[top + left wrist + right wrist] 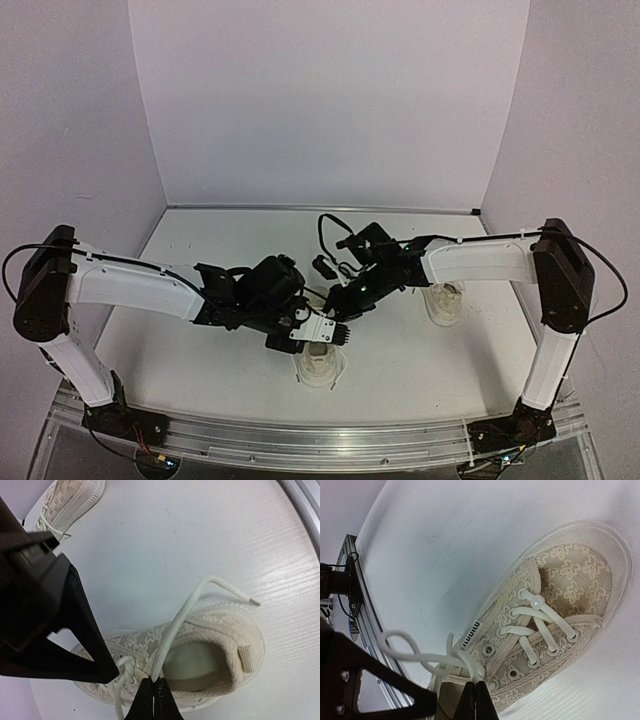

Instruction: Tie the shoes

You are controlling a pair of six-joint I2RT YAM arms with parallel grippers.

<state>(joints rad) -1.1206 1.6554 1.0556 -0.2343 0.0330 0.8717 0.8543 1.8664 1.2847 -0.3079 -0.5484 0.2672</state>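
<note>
At the near middle of the table (185,362), one shoe (320,367) lies with the left gripper (153,692) and right gripper (475,692) each clamped on its lace (175,630), the other shoe (441,300) farther right.

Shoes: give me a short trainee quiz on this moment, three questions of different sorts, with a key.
1. True or false: the left gripper is open.
2. How many shoes are on the table? A one, B two, C three.
3. Fill in: the right gripper pinches a ____ above the shoe in its view.
Key: 1 false, it is shut on a lace. 2 B. 3 lace.
</note>
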